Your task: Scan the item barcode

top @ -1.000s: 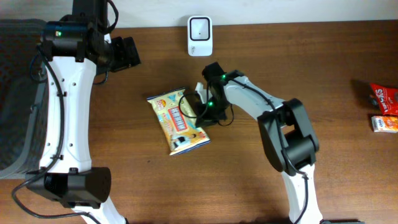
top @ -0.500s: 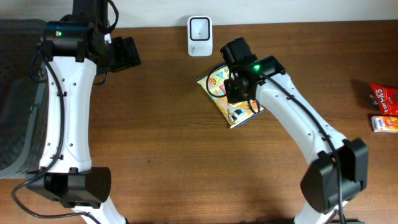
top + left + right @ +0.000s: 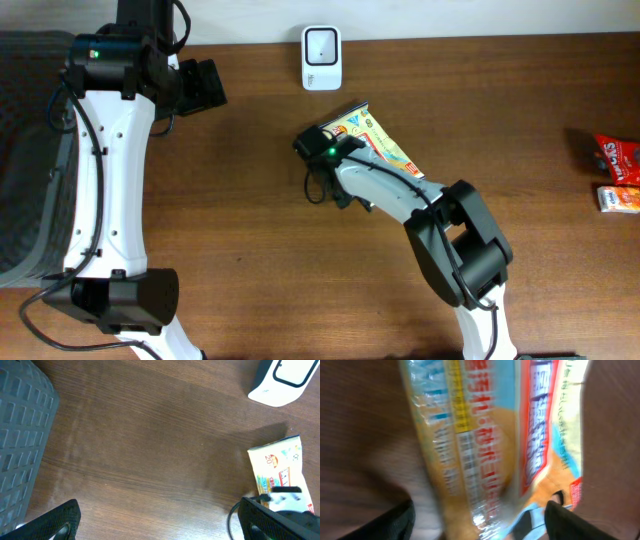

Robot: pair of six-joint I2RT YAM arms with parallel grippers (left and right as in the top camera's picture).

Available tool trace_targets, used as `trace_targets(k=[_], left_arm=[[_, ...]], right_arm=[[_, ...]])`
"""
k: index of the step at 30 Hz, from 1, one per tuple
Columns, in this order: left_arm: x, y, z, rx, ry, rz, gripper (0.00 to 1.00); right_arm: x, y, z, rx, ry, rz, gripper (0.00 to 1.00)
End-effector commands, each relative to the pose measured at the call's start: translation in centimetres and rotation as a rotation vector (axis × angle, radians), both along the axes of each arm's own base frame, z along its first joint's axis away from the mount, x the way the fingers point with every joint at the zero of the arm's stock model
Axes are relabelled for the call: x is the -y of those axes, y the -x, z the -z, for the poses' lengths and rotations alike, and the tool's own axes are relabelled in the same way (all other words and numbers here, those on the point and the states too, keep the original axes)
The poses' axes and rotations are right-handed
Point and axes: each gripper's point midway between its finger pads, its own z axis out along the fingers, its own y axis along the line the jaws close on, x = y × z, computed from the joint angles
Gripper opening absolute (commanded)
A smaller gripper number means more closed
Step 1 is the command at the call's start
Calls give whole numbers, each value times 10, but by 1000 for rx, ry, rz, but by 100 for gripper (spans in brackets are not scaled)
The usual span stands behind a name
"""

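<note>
The item, a yellow and blue snack packet, lies flat on the table just below and right of the white scanner. My right gripper is at the packet's left end. In the right wrist view the blurred packet fills the frame, and the right gripper stands open, one finger on either side of the packet's width. No barcode can be made out. My left gripper hangs open over bare wood at the back left. The left wrist view shows it wide open, with the packet and scanner at the right.
A grey mesh basket stands at the table's left edge and shows in the left wrist view too. A red packet and a small orange box lie at the far right edge.
The right gripper carried the packet from the middle of the table up to just under the scanner. It then opened, and its arm swung back to the left.
</note>
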Motion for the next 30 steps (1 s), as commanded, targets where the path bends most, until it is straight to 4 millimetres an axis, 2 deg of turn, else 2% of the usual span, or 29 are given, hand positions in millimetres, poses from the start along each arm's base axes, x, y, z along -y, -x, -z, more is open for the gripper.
trace_targets(k=[1,3,4,5,7,10,12,13,15,16,18,23,25,26,27,29,30], left_arm=[[-3,0,1,0,-6,-16,99],[-3,0,1,0,-6,-16,99],[-3,-1,1,-1,-6,-16,99],[-3,0,1,0,-6,-16,99],[-3,0,1,0,-6,-16,99],[-3,0,1,0,-6,-15,99],[-3,0,1,0,-6,-16,99],[-3,0,1,0,-6,-16,99],[-3,-1,1,-1,-6,-16,99],[-3,0,1,0,-6,-16,99],[-3,0,1,0,-6,-15,99],[-3,0,1,0,-6,-16,99],[-3,0,1,0,-6,-16,99],[-3,0,1,0,-6,-16,99],[-3,0,1,0,-6,-16,99],[-3,0,1,0,-6,-16,99],[-3,0,1,0,-6,-16,99]], right_arm=[[29,-7,23,-44,-3,80,61],[23,-5,33,-126,-113,53,47],[20,-5,36,-152,-163,50,33],[22,-5,37,-168,-198,67,4],[23,-3,35,-187,-228,80,4],[11,-6,6,-193,-322,114,4],[-11,-7,-32,-205,-447,90,4],[-29,-3,-59,-230,-554,68,4],[-54,6,-87,-293,-716,11,4],[-82,21,-103,-390,-898,-66,4],[-107,45,-113,-520,-1085,-170,4],[-126,82,-105,-722,-1325,-150,4],[-129,91,-100,-770,-1394,-129,4],[-127,91,-91,-782,-1397,-71,4],[-123,89,-84,-780,-1401,-35,12],[-103,74,-69,-736,-1366,66,18],[-86,62,-59,-689,-1316,129,28]])
